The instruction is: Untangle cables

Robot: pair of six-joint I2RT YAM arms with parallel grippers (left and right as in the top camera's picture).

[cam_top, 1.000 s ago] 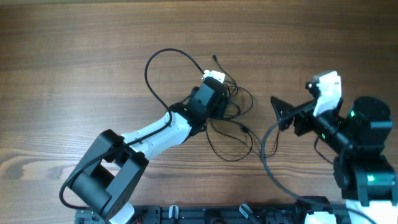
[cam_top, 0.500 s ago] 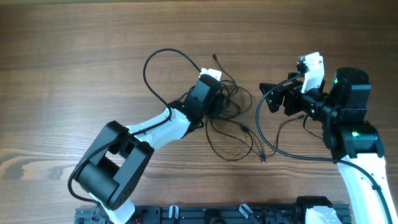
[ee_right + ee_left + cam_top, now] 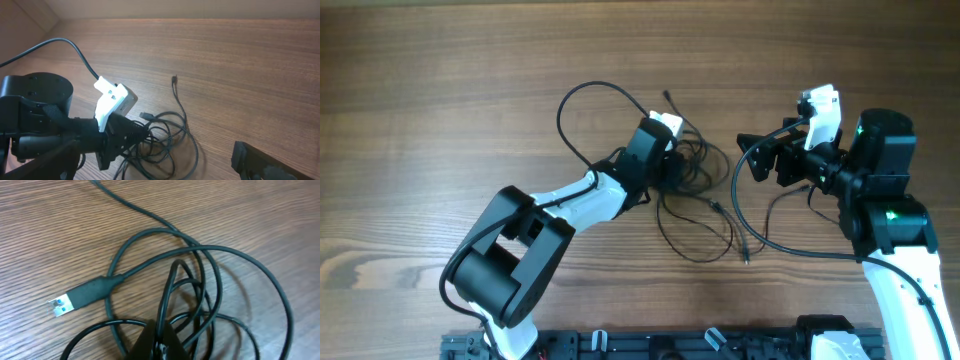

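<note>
Cables: the cables [image 3: 692, 165] lie in one heap on the counter [image 3: 440, 80], in the middle of the overhead frame. Several thin loops cross over and under each other.
Loose ends: a silver-tipped plug [image 3: 75, 299] lies clear of the heap at the left of my left wrist view. A small plug [image 3: 174, 79] reaches out on its own cord toward the top centre of my right wrist view. One slack loop trails toward the lower centre of the overhead frame.
My left jaws: pressed together at the bottom edge of my left wrist view. They are pinching one strand where it rises out of the heap.
My right jaws: spread wide and holding nothing. They are to the right of the heap in the overhead frame and apart from it.
Done: by my reckoning, only a first grip. No cord lies on its own yet.
Left: nearly everything. I have to draw the pinched strand out of the crossings, then free the other cords and lay each one apart from the rest.
</note>
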